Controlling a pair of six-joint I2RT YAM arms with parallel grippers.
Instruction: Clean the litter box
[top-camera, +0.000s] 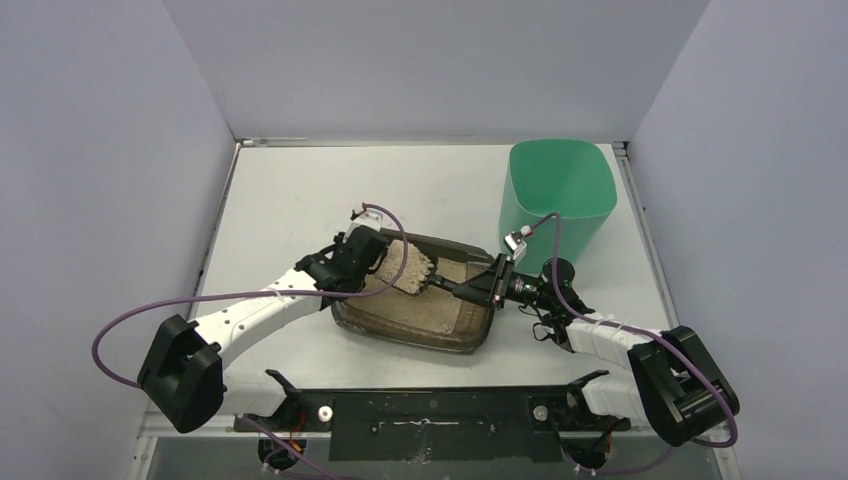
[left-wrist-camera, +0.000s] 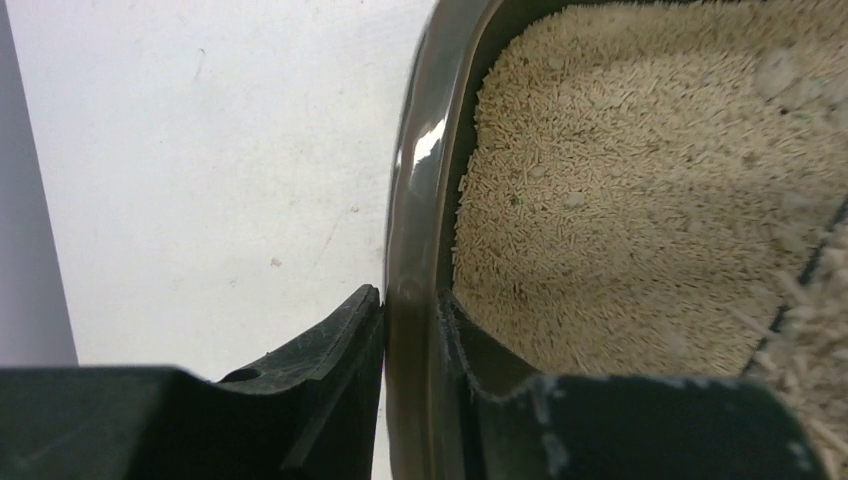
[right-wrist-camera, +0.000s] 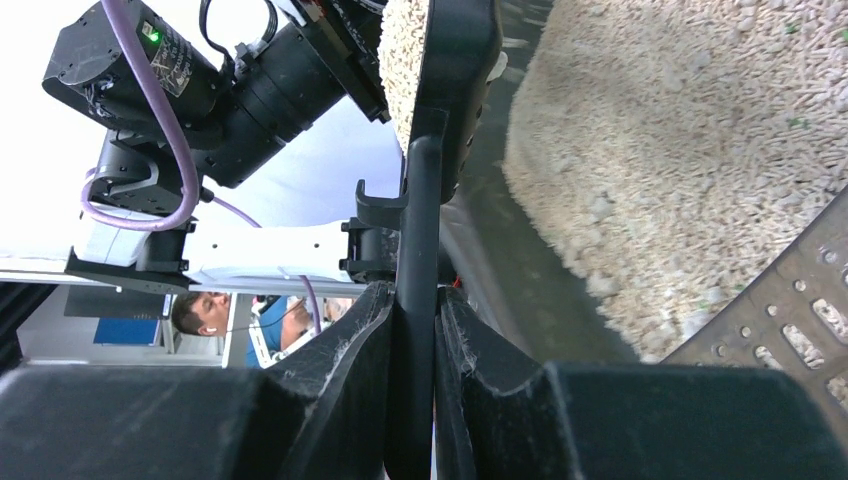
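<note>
The litter box (top-camera: 420, 340) is a shallow dark tray of beige granules in the middle of the table. My left gripper (top-camera: 372, 272) is shut on its left rim. In the left wrist view the rim (left-wrist-camera: 412, 250) runs straight between the two fingers (left-wrist-camera: 335, 345), one outside the wall and one inside. My right gripper (top-camera: 485, 288) is shut on the black scoop's handle (right-wrist-camera: 418, 250). The scoop head (top-camera: 408, 268) hangs over the box, heaped with granules. The right wrist view shows the head edge-on (right-wrist-camera: 450, 60) above the granules (right-wrist-camera: 690, 140).
A tall mint-green bin (top-camera: 555, 195) stands open at the back right, just beyond my right arm. A dark perforated piece (right-wrist-camera: 790, 320) shows at the lower right of the right wrist view. White table (top-camera: 300, 190) lies behind and left of the box, with grey walls around it.
</note>
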